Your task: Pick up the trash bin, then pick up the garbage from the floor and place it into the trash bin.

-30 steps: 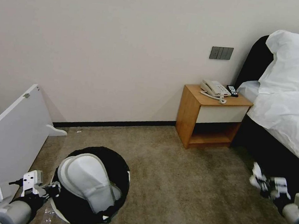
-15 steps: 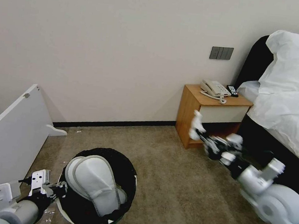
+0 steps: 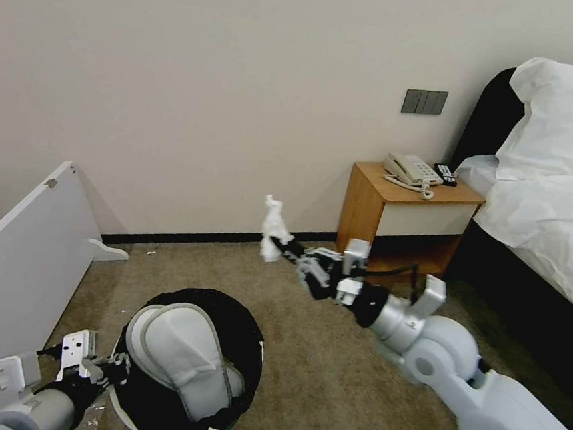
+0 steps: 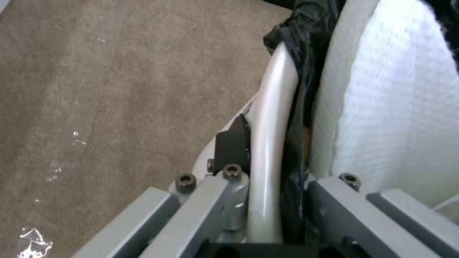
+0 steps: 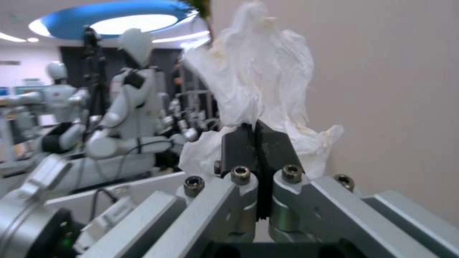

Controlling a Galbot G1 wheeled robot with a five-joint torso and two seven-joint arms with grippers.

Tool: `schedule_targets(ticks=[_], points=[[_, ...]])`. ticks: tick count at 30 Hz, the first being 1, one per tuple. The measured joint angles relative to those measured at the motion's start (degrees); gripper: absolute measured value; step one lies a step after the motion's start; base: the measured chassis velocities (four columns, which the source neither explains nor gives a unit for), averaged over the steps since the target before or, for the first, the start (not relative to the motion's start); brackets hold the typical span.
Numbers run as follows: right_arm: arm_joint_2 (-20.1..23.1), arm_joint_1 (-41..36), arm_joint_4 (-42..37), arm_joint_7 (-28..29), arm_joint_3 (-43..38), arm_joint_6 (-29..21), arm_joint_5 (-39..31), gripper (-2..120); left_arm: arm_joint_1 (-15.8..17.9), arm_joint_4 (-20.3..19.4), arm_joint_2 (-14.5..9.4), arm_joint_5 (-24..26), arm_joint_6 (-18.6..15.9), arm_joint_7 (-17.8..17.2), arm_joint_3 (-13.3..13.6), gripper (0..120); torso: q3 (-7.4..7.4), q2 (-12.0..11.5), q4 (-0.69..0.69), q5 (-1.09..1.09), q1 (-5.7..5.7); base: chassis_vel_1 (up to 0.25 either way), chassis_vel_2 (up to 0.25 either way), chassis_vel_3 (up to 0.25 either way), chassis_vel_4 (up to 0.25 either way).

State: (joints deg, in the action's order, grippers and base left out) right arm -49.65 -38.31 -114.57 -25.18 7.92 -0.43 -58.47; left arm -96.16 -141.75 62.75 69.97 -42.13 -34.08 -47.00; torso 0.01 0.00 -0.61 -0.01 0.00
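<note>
The trash bin [image 3: 252, 356], white with a black bag over its rim, hangs low at the left above the beige carpet floor [image 3: 324, 392]. White slippers [image 3: 177, 356] fill its mouth. My left gripper [image 3: 115, 364] is shut on the bin's near-left rim; the left wrist view shows the white rim [image 4: 270, 143] and black liner [image 4: 294, 107] clamped in my left gripper [image 4: 268, 161], beside a slipper [image 4: 382, 107]. My right gripper [image 3: 289, 250] is shut on a crumpled white tissue [image 3: 273, 230], held in the air to the right of and beyond the bin. The right wrist view shows my right gripper [image 5: 258, 143] pinching the tissue [image 5: 258, 82].
A white board [image 3: 22, 259] leans at the left. A wooden nightstand [image 3: 367, 215] with a phone [image 3: 411, 169] stands by the wall, next to the bed [image 3: 547, 218] at the right. A scrap of clear plastic [image 3: 92, 412] lies on the carpet by the bin.
My right arm swung from the lower right, by the bed, leftward and up with the tissue, ending nearer the bin. The bin in my left gripper shifted slightly right.
</note>
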Motion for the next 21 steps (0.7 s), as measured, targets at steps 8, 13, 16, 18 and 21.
schedule_targets(ticks=[8,13,16,18,21], points=[[-0.53,1.96,1.52,-1.55,6.22,0.25,0.79,0,0.18,0.0,-0.03,-0.07,0.0,-0.07,-0.12,1,0.0,0.0,-0.01,0.01,0.0,0.0,0.0,0.0,0.0],[0.09,1.0,2.17,-1.77,10.0,0.65,2.51,0,0.26,0.0,-0.12,0.06,0.0,-0.14,-0.31,1,0.0,0.0,-0.01,0.01,0.0,0.0,0.0,0.0,0.0],[0.66,-0.02,2.8,-1.79,11.32,0.94,3.51,0,0.25,-0.01,-0.01,0.06,0.0,-0.18,-0.22,1,0.0,0.0,-0.01,0.01,0.0,0.0,0.0,0.0,0.0],[0.99,-0.7,3.11,-1.79,11.88,1.12,3.97,0,0.21,-0.06,0.02,0.06,0.0,-0.19,-0.2,1,0.0,0.0,-0.01,0.01,0.0,0.0,0.0,0.0,0.0],[1.47,-2.04,3.67,-1.65,12.74,1.23,4.69,0,0.18,-0.09,0.02,0.06,0.0,-0.21,-0.19,1,-0.01,0.0,-0.01,0.01,0.0,0.0,0.0,0.0,0.0]])
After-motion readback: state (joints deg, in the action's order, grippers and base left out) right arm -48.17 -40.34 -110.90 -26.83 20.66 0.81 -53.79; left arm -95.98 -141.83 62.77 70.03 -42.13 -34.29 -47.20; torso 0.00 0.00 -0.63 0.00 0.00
